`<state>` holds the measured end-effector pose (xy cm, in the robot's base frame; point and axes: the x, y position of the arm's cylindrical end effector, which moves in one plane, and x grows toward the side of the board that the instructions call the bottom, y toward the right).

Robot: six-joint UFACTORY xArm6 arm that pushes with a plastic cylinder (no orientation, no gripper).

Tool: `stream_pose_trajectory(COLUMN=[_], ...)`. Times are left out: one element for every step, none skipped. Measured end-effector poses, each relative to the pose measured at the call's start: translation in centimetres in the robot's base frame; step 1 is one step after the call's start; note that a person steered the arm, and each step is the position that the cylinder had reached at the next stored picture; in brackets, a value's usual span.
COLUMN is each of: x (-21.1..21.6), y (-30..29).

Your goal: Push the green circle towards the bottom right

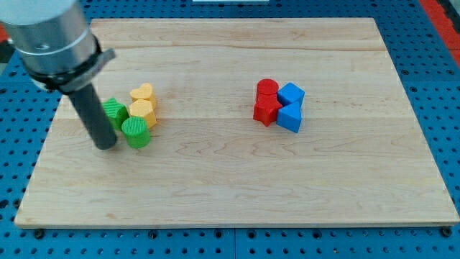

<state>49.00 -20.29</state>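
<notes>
My tip (106, 146) is just left of the green circle (135, 132) at left of frame.
Behind it crowd a green block (115, 111) and two yellow blocks (143, 105) (no gripper here, only a rod); red blocks (267, 101) and blue blocks (290, 106) sit right of centre.

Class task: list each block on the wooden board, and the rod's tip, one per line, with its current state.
Green circle block: flat, touching yellow hexagon.
Green star-like block: partly behind rod.
Yellow hexagon block: flat.
Yellow heart block: flat.
Red cylinder block: upright.
Red star-like block: flat.
Two blue blocks: touching the reds.
My tip: at green circle's left.
</notes>
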Motion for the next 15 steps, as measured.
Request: stream_pose_trajectory(x=[-1.9, -2.2, -0.3, 0.8, -0.6, -1.1, 2.5, 3.8, 3.1, 3.1, 3.1, 3.2, 4.7, 8.1, 7.8], y=[-0.1, 3.0, 7.7, 12.1, 11.2, 12.6, 16.3, 17.7, 17.4, 17.4, 16.9, 13.1, 12.8, 13.7, 16.7])
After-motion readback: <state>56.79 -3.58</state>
